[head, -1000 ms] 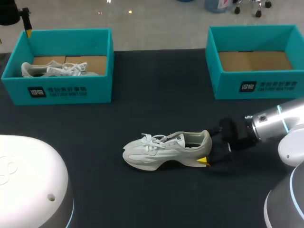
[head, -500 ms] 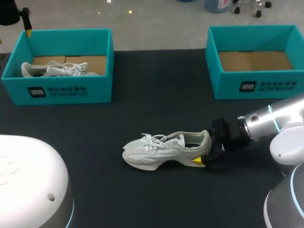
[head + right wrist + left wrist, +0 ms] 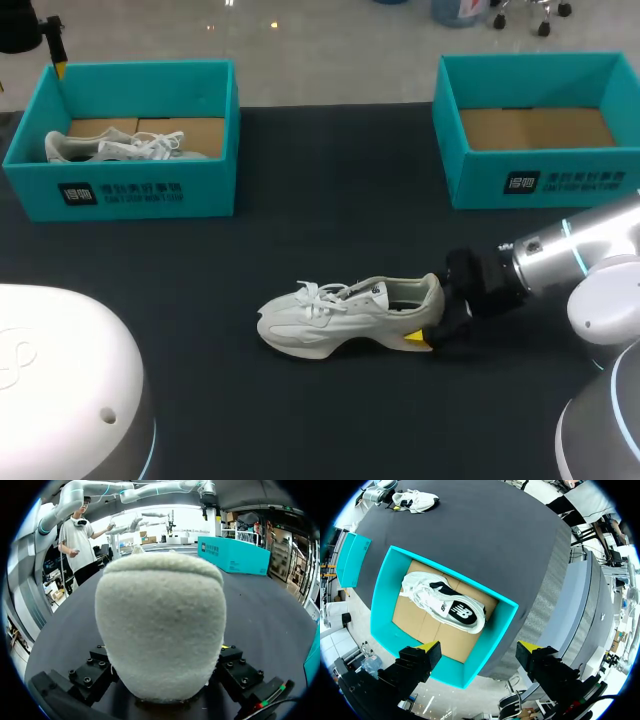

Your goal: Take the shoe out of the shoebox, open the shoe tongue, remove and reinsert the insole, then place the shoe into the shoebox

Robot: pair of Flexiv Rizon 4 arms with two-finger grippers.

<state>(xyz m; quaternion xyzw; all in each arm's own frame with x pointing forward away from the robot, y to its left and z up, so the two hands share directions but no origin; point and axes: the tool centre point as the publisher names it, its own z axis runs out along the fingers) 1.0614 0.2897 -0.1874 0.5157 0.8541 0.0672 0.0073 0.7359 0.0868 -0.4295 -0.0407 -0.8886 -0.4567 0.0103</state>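
Observation:
A light grey shoe [image 3: 340, 318] lies on its sole in the middle of the black table [image 3: 330, 210], toe to the left. My right gripper [image 3: 432, 318] comes in from the right and is shut on the shoe's heel, one yellow tip showing beside the sole. In the right wrist view the fuzzy heel [image 3: 160, 625] fills the space between the fingers of the right gripper [image 3: 162, 680]. My left gripper [image 3: 479, 647] hangs open high above the left teal shoebox [image 3: 385, 580], which holds a second shoe [image 3: 445, 605]. It shows at the far left corner as the left gripper [image 3: 58, 55].
The left shoebox [image 3: 140, 190] stands at the back left with its shoe [image 3: 110, 147] inside. A second teal shoebox [image 3: 540, 180] at the back right shows only a cardboard floor. My arms' white bases fill the near corners.
My right gripper slid left around the shoe's heel and its fingers drew in against it. The shoe and the left arm stayed put.

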